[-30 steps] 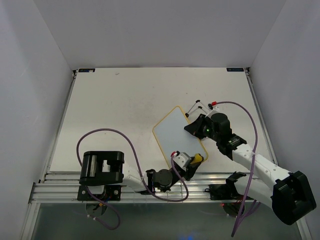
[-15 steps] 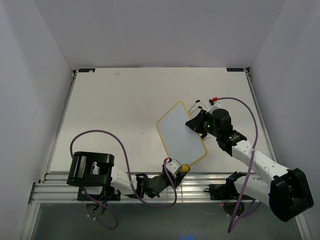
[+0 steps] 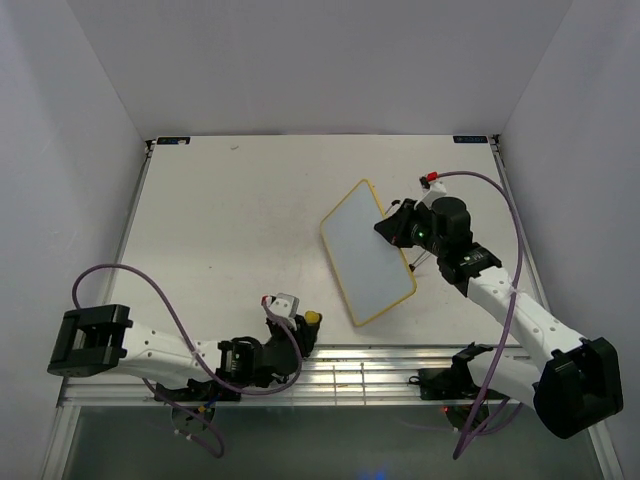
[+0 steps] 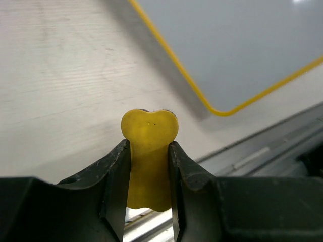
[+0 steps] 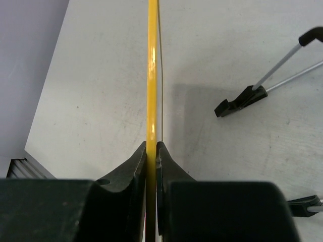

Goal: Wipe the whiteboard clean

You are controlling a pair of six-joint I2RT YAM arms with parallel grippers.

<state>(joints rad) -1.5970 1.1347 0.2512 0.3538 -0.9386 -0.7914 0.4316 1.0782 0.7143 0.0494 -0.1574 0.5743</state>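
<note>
The whiteboard [image 3: 368,252] is tilted up right of the worktop's [image 3: 220,220] middle, its yellow rim pinched in the right gripper [image 5: 151,148]. The left gripper [image 4: 149,146], clamped on the eraser [image 4: 149,128], is near the front edge, apart from the board. The board looks thin, light, stiff and slick, so it may pivot under wiping. A mid-rim hold suits it.

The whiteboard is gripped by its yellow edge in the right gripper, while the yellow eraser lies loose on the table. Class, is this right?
No. The eraser does not lie loose on the table: the left gripper is shut on it, as the left wrist view shows. The right gripper does grip the whiteboard by its yellow edge.
</note>
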